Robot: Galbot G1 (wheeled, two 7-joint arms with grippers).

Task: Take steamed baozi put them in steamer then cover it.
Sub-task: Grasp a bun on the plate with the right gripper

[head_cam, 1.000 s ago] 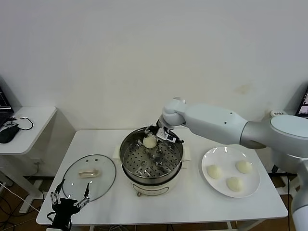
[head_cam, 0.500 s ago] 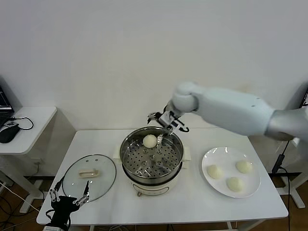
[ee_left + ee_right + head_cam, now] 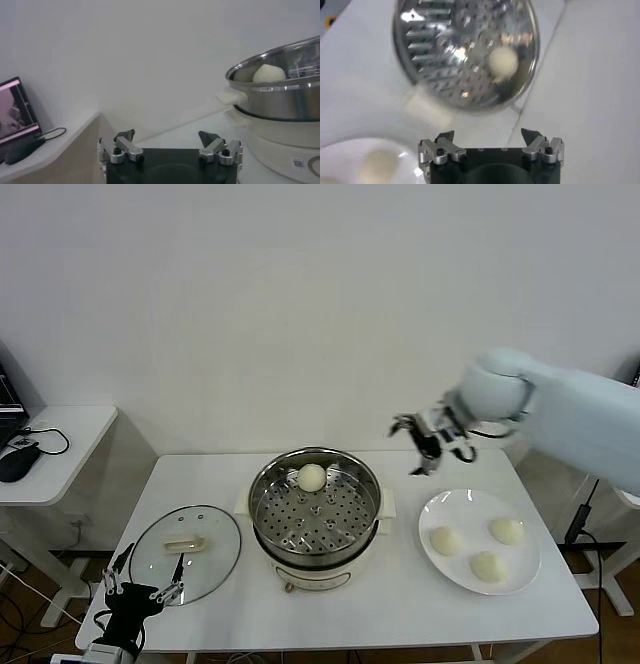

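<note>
White table below — right hand [image 3: 424,446] hovers empty, fingers spread.

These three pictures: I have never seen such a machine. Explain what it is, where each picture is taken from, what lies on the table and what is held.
It is a robot with two arms, each ending in a two-fingered gripper. The wide picture comes from its head, looking down at a white table. The other two come from cameras on its wrists.

On the table stand a steel steamer with one baozi inside, a glass lid lying flat beside it, and a white plate carrying three more buns.

The right gripper hangs open and empty in the air between steamer and plate. The left gripper waits open at the table's near edge by the lid. Nothing is held.
</note>
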